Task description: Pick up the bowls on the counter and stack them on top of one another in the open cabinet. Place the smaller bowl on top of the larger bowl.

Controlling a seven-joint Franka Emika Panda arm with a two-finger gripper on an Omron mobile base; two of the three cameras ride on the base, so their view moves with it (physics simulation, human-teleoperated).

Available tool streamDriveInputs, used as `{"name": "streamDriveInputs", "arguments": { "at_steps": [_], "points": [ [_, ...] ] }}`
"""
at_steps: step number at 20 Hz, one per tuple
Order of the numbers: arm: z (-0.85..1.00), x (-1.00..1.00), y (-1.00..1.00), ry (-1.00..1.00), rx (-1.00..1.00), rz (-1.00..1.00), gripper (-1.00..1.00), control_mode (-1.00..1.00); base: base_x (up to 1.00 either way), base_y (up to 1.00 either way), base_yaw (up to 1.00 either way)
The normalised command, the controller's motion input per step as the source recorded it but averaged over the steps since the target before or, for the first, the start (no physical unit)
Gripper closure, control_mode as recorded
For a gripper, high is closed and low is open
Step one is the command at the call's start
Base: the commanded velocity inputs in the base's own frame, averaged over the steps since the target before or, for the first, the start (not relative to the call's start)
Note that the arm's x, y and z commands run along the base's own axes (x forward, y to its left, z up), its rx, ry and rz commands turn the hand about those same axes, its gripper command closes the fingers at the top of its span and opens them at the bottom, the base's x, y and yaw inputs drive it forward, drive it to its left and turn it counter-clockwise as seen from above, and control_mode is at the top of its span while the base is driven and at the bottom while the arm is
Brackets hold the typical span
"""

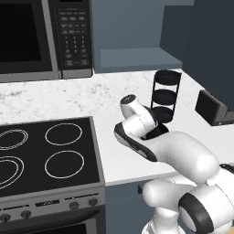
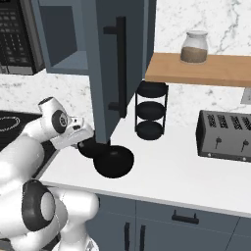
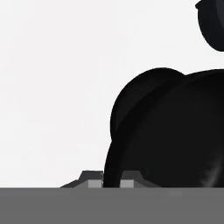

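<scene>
White speckled counter (image 2: 166,171), no legible writing; tool (image 3: 109,183) clamped on larger bowl (image 2: 113,161) rim.

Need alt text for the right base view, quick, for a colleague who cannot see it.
The tool, shut, sits low at the larger bowl, which lies beside the smaller bowl on the white counter. Behind stand the open cabinet, a wire stand, a toaster and a shelf with a jar.

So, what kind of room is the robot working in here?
A home kitchen, rendered: a black cooktop under a microwave, a toaster on the white counter, and blue-grey cabinets.
</scene>
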Motion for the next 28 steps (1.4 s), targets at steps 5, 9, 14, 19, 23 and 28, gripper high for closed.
{"name": "streamDriveInputs", "arguments": {
  "at_steps": [5,9,14,19,23,28],
  "points": [
    [-0.29,0.31,-0.74,0.2,0.1,0.03,1.0,-1.0,0.0,0.0,0.0],
    [-0.27,0.82,-0.26,0.16,0.03,0.07,1.0,-1.0,0.0,0.0,0.0],
    [-0.29,0.65,0.0,0.08,0.0,0.13,1.0,-1.0,0.0,0.0,0.0],
    [-0.52,0.19,0.0,0.13,0.0,0.14,1.0,-1.0,0.0,0.0,0.0],
    [-0.38,0.0,0.0,0.07,0.0,0.09,1.0,-1.0,0.0,0.0,0.0],
    [0.06,-0.07,-0.04,0.0,0.0,0.01,-1.0,-1.0,0.0,0.0,0.0]
  ]
}}
